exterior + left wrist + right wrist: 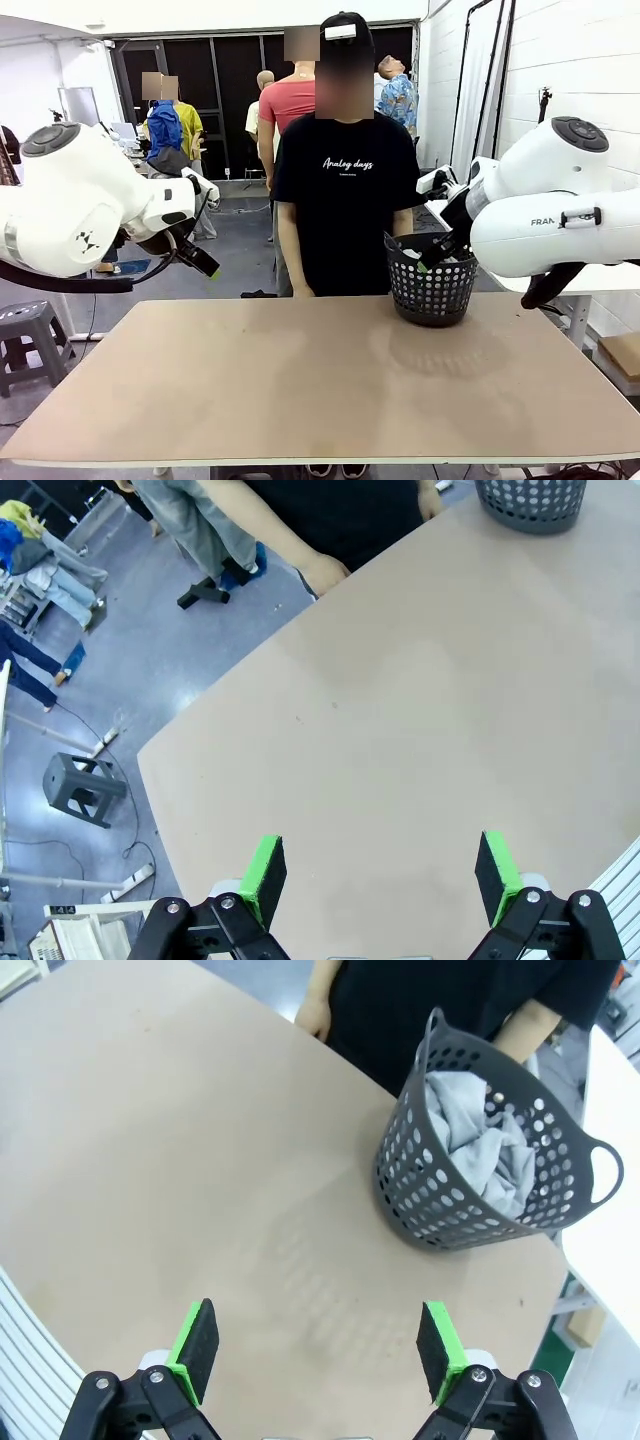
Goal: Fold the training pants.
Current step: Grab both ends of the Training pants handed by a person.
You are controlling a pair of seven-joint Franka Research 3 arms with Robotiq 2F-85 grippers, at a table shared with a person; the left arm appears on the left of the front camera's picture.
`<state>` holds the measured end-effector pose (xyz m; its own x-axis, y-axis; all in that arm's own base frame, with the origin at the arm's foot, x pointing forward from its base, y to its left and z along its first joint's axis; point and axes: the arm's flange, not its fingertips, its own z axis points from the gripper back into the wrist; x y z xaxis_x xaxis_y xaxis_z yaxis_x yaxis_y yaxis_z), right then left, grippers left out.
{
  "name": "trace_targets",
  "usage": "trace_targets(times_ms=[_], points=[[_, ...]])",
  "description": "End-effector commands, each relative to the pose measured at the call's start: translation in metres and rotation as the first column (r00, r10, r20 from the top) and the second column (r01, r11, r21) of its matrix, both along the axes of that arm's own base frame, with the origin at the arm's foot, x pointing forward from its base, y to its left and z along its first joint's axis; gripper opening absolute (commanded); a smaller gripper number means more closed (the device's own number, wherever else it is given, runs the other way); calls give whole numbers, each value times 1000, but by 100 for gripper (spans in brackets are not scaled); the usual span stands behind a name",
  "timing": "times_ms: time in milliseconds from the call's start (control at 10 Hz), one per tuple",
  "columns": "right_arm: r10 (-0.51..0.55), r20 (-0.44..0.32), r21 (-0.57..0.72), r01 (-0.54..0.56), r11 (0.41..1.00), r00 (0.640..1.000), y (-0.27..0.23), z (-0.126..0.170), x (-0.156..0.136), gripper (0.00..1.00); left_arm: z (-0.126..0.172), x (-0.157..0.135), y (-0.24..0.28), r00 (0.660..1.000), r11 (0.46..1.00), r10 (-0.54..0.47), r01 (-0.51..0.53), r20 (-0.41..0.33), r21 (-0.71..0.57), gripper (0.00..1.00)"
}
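Nothing folded yet. Light grey jersey training pants [480, 1145] crumpled inside dark grey perforated plastic basket [440, 1215] at far right corner of beige table [300, 370]. Left to do: lifting out, spreading flat, folding. Left gripper [380, 865] and right gripper [315, 1345] both raised above table, jaws spread wide, holding nothing. Seen from right wrist: pants down inside basket. Seen from front: basket wall, contents hard to tell.

Spread left end effector [380, 852] over table [420, 700]
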<state>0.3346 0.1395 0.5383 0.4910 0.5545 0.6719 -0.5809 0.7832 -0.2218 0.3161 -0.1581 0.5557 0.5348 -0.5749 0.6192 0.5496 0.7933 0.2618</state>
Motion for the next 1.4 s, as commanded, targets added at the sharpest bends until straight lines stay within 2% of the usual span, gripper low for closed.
trace_targets(times_ms=[0,300,400,500,1300], points=[[34,11,-2,-34,999,999,-9,-7,-12,100,6,-13,-5,1000,1000,30,-30,-1,-4,100],[19,8,0,-19,1000,1000,-10,-9,-15,100,5,-12,-5,999,999,41,-41,-8,-8,100],[28,2,4,-28,1000,1000,-9,-16,-9,100,10,-12,-3,1000,1000,8,-7,14,-5,100],[10,17,3,-10,1000,1000,-2,8,-5,100,10,-12,-3,1000,1000,8,-7,14,-5,100],[10,17,3,-10,1000,1000,-2,8,-5,100,10,-12,-3,1000,1000,8,-7,14,-5,100]])
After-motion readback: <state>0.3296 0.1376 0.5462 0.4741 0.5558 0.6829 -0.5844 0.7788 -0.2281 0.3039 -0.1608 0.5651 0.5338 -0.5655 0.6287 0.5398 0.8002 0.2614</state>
